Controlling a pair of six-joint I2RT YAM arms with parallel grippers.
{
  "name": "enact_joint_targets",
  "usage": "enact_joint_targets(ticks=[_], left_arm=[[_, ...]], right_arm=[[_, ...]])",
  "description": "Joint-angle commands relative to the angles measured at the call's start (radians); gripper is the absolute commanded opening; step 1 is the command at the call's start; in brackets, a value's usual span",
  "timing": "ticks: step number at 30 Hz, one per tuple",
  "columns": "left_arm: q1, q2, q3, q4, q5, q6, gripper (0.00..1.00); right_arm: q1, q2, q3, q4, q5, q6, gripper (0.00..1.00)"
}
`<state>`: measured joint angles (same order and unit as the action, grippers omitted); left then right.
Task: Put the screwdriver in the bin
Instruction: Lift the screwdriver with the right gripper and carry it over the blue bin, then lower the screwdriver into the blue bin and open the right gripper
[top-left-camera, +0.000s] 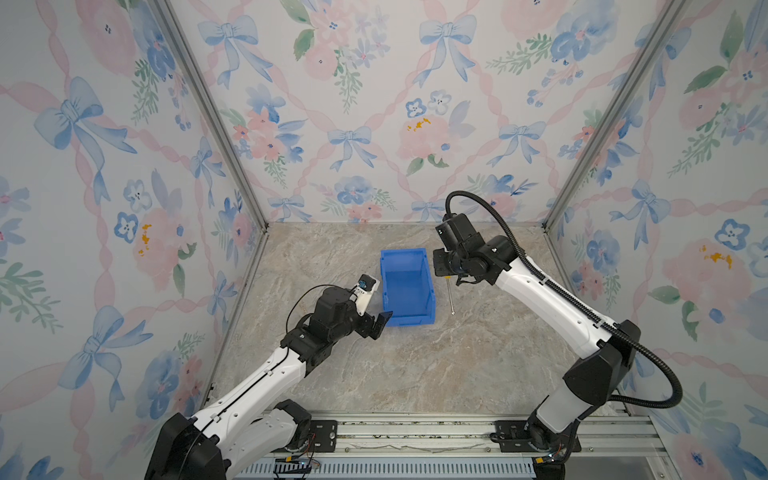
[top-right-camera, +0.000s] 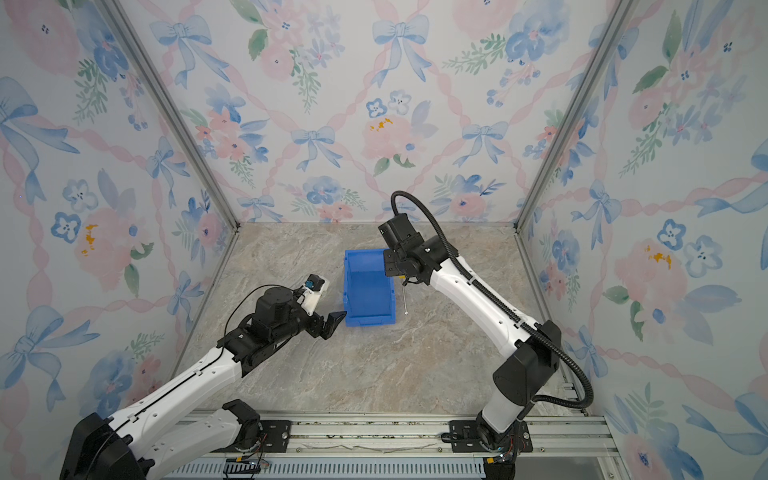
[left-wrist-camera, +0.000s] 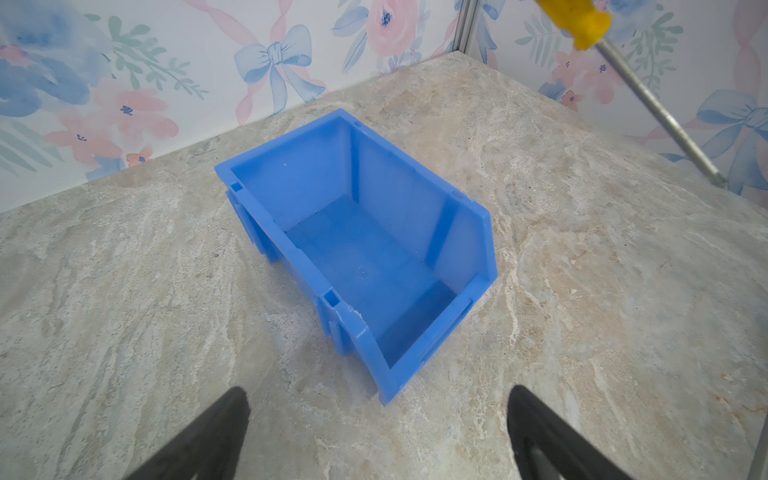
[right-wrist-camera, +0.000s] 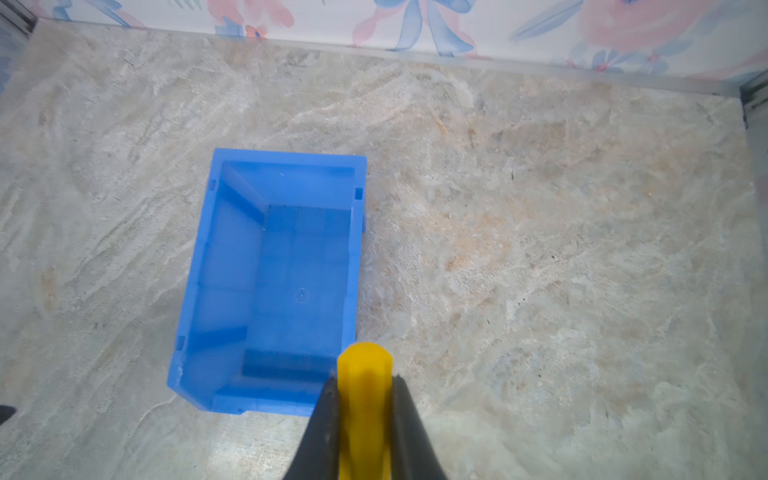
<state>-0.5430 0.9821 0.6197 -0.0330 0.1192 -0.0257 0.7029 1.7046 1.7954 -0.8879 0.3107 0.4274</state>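
Marbled beige-grey stone pattern covers the table (top-left-camera: 415, 374), matte and veined.

The screwdriver (right-wrist-camera: 365, 374) has a faceted yellow handle, dull and slightly grainy, and a thin round silver shaft (left-wrist-camera: 656, 104). It is clear of the table, gripped by the handle. In both top views its shaft (top-left-camera: 450, 297) slants down just beside the bin's right long wall, outside the bin. Whether the tip meets the table cannot be told.

The bin (left-wrist-camera: 303, 183) is smooth blue moulded plastic, rectangular and open-topped, with a scooped lower front lip and small slots in its rim. One front corner is scuffed white. It stands empty near the middle of the table (top-right-camera: 374, 374).

The right gripper (right-wrist-camera: 365, 382) has its two black tapered fingers (right-wrist-camera: 328, 399) pressed against opposite sides of the yellow handle. The left gripper (top-left-camera: 381, 323) hangs just off the bin's front left corner. Its black fingers (left-wrist-camera: 224, 419) are spread wide, with nothing between them, and they do not touch the bin.

Wallpaper (top-left-camera: 353, 104) with watercolour blue bows, pink ribbons and flowers lines three sides, joined by aluminium corner posts (top-left-camera: 208, 112). A metal rail (top-left-camera: 415, 432) carries both arm bases along the front.
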Motion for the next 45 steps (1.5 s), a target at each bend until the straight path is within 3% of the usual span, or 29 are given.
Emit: enact_joint_targets(ticks=[1, 16, 45], left_arm=[[0.007, -0.028, -0.025, -0.011, -0.032, -0.002, 0.98], [0.012, -0.086, -0.045, -0.022, -0.041, -0.027, 0.97], [0.023, -0.102, -0.053, -0.028, -0.039, -0.028, 0.97]], right_arm=[[0.029, 0.084, 0.079, -0.049, -0.024, 0.016, 0.00], [0.030, 0.386, 0.258, 0.103, -0.127, 0.135, 0.00], [-0.016, 0.620, 0.233, 0.258, -0.145, 0.191, 0.00]])
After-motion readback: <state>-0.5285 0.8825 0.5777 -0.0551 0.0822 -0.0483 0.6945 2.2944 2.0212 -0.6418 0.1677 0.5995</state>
